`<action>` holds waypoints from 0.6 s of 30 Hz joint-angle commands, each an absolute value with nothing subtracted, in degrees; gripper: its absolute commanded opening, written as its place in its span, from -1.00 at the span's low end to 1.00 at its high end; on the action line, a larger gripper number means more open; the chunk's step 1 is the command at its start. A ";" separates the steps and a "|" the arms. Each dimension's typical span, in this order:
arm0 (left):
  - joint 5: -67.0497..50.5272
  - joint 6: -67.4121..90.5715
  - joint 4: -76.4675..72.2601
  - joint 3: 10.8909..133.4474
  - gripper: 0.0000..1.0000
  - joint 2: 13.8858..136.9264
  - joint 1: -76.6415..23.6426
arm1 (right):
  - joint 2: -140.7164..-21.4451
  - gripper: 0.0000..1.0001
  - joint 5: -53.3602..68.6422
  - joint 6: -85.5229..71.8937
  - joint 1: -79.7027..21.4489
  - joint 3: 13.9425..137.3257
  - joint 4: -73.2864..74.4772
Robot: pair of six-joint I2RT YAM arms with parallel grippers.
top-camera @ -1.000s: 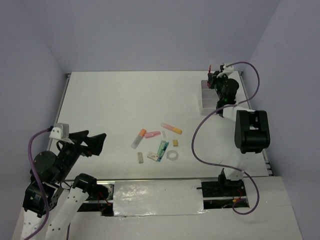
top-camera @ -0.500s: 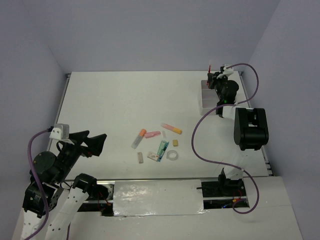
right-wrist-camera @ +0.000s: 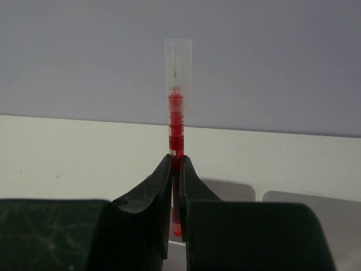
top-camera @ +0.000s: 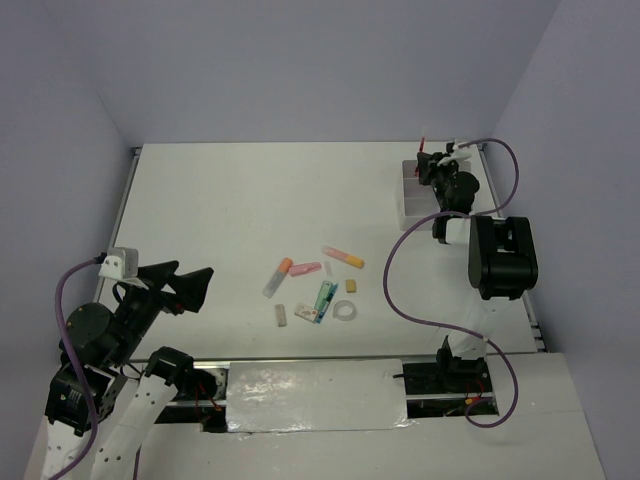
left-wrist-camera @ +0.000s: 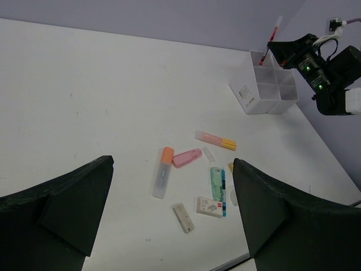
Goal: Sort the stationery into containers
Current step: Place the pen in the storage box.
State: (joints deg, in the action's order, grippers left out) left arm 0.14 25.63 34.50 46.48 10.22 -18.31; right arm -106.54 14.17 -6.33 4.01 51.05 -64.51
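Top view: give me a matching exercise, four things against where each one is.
Things:
1. red pen
2. tape ring
3. orange-capped marker
4. left gripper

Places:
a. open, above the table, near left
b. pinched in the right gripper at the trays
c. leftmost loose item
d. right of the green packet

Pairs: 1-b, 2-d, 3-c, 4-a

Right hand (right-wrist-camera: 176, 169), red pen (right-wrist-camera: 176, 113): barely moved
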 commanded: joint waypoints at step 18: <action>-0.26 24.79 31.38 46.32 0.99 8.44 -18.46 | -107.84 -0.34 13.36 -5.89 4.66 52.21 -66.80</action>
